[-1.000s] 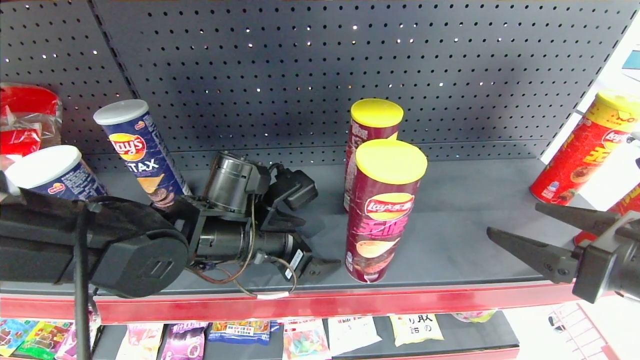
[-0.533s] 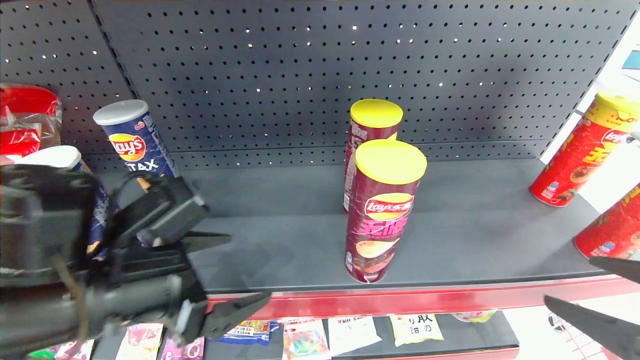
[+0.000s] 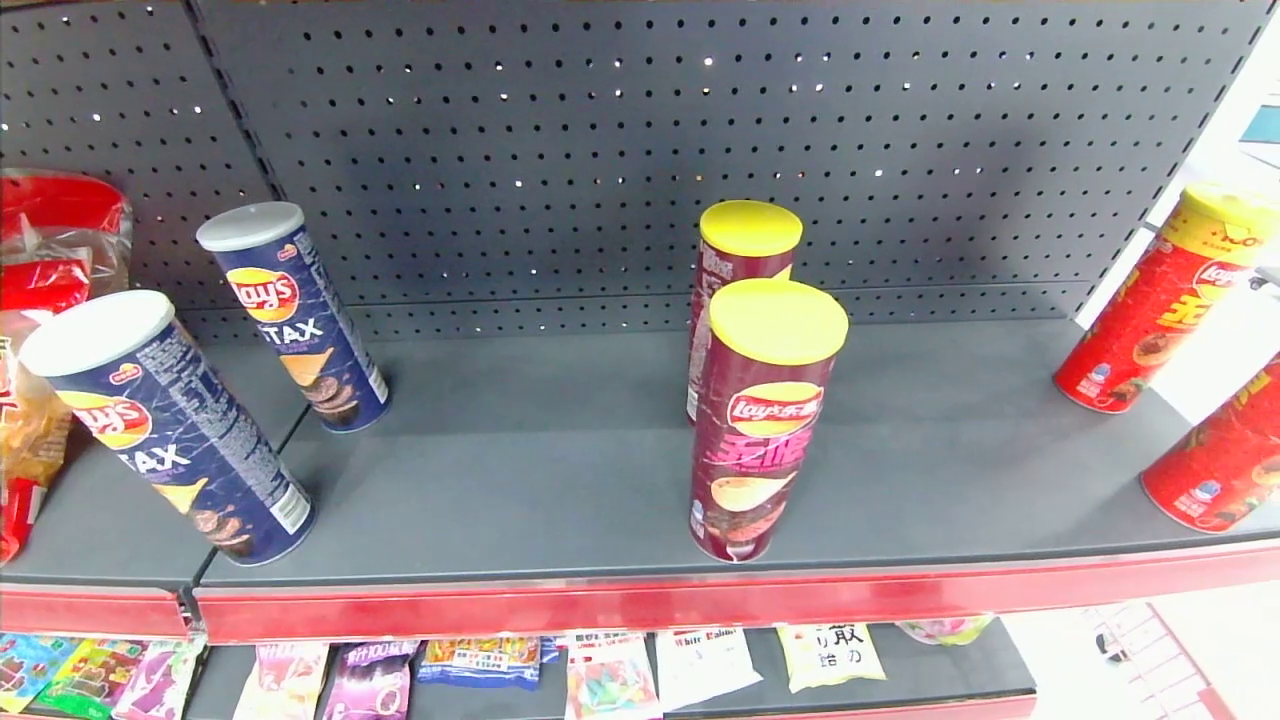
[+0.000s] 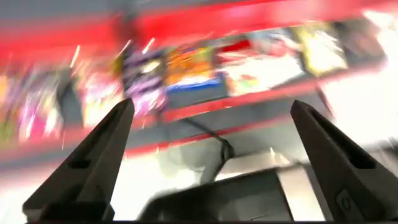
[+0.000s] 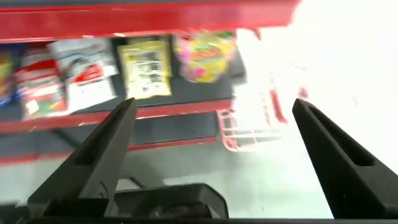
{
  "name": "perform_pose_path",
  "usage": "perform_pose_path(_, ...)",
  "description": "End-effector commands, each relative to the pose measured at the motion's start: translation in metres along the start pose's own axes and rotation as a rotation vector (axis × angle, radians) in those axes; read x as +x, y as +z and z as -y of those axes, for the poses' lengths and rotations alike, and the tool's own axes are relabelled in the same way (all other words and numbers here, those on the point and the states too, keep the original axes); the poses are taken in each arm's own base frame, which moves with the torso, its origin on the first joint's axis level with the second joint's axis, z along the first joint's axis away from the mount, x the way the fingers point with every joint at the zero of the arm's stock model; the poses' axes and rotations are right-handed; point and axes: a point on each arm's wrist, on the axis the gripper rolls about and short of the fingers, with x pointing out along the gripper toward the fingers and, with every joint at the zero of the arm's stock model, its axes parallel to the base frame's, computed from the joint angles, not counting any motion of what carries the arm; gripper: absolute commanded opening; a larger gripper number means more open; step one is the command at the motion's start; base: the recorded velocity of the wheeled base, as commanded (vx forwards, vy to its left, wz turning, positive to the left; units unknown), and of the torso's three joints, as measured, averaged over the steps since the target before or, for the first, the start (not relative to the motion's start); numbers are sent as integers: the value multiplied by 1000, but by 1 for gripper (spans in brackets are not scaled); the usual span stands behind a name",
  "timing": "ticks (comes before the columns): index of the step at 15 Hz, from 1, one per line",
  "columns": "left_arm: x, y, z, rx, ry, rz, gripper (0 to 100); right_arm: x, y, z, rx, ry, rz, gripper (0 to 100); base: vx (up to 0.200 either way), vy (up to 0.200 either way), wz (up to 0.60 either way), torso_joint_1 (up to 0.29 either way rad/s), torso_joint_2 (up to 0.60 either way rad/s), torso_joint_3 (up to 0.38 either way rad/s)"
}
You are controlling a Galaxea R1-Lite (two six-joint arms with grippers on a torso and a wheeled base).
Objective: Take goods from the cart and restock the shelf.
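Grey perforated pegboard (image 3: 600,150) backs a matte dark shelf (image 3: 560,470) with a glossy red front lip, and both arms have just pulled off it. The left gripper (image 4: 211,104) hangs in front with its fingers spread wide and empty, and so does the right gripper (image 5: 214,102), facing crinkly snack packets (image 5: 81,74) on the lower shelf. Near the front left corner stands the front blue canister (image 3: 170,430), a smooth cardboard tube with a white lid, and the rear blue canister (image 3: 295,320) is behind it. Mid-shelf, two maroon canisters (image 3: 765,430) under yellow lids line up front to back. That looks like a placement done, with the next fetch due from a red wire basket (image 5: 249,124), probably the cart.
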Motion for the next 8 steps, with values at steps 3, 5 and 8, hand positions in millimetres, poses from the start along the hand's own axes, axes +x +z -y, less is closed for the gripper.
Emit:
perform_pose_path(3,1,-42,1,-99,129,141,100,1,-42,-7,-3,-96,56,100,0,0,0,0,0,0)
perform_pose_path(5,22,-50,-1,-61,106,368,100,23,-38,-13,-3,76,235,100,0,0,0,0,0,0)
perform_pose_path(8,43,-59,-3,24,39,476,100,60,-56,-21,-7,169,422,100,0,0,0,0,0,0)
